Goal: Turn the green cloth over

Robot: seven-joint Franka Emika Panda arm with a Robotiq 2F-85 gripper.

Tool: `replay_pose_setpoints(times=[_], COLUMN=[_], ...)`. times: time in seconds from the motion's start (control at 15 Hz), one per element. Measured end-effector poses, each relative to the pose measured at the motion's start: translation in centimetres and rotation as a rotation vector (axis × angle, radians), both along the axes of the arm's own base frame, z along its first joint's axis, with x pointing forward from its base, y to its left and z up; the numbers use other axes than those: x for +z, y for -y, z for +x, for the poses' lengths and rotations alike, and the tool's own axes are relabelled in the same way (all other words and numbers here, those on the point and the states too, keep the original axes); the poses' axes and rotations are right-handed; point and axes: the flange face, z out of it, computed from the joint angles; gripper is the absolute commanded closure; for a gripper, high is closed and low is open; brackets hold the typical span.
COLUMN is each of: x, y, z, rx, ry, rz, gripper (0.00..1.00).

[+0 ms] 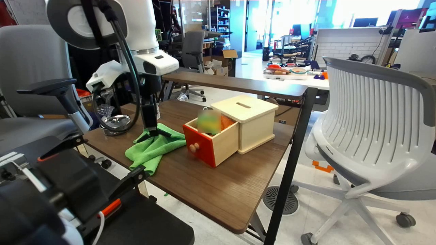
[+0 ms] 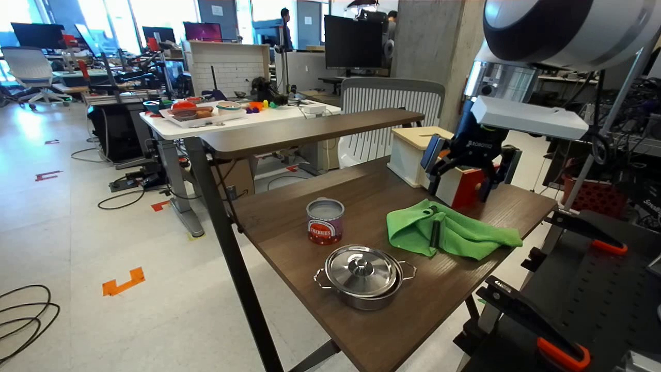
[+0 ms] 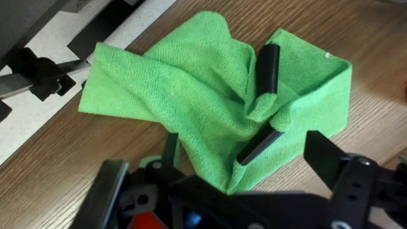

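Several chairs [image 1: 374, 122] near a brown table [image 1: 221, 187], green cloth [image 3: 190, 92] beneath gripper [image 3: 243, 143], fingers [image 3: 322, 159] wide apart.

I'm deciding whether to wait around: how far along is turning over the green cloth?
Done: no turn can be confirmed; the green cloth lies bunched on the table, with black strips showing among its folds. In hand: nothing gripped; the wrist view shows the jaws wide open. Left: probably the whole turn, meaning gripping it by an edge, flipping it and letting go.

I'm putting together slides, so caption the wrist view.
Open gripper over a rumpled green cloth with black bars, on a wood-grain tabletop.
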Motion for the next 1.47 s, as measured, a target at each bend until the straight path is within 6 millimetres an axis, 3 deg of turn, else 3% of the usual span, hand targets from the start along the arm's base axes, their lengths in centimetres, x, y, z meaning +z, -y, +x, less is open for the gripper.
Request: replay_pose_setpoints(times=[0.4, 0.47, 0.53, 0.73, 1.27, 1.47], x=[-1.8, -2.2, -2.5, -3.3, -3.3, -4.2], y=[1.0, 0.8, 0.6, -0.2, -0.5, -1.0], z=[2.2, 2.4, 2.7, 3.4, 5.0, 4.6], rx=[0.024, 0.03, 0.036, 0.052, 0.059, 0.066], ry=[-0.013, -0.015, -0.017, -0.02, 0.002, -0.015], rz=[-0.022, -0.024, -0.024, -0.026, -0.027, -0.024], gripper=[0.0, 0.05, 0.27, 0.39, 1.0, 1.0])
